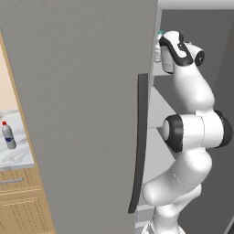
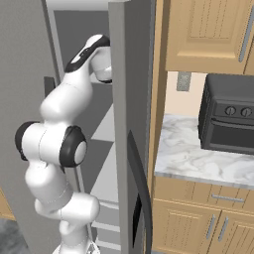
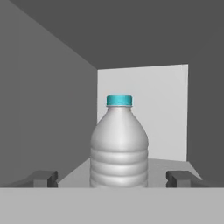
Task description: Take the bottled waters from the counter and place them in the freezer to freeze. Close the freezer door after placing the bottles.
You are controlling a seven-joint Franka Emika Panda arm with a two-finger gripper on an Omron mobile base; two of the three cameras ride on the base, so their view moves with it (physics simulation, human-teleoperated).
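A clear ribbed bottled water (image 3: 119, 140) with a teal cap stands upright on a white freezer shelf (image 3: 175, 165). My gripper (image 3: 111, 178) is open, and its fingertips (image 3: 43, 178) stand well clear of the bottle on either side. In the left base view the arm reaches high into the freezer (image 1: 196, 27), past the edge of the open freezer door (image 1: 82, 114) with its long dark handle (image 1: 140, 141). The other bottled water (image 1: 8, 136), red-capped, stands on the marble counter (image 1: 20, 157) at the far left.
The fridge's other grey door (image 2: 131, 99) with a dark handle stands close on the arm's right. Beyond it a second marble top (image 2: 193, 158) carries a black toaster oven (image 2: 228, 119). Lower white freezer shelves (image 2: 106, 129) sit behind the arm.
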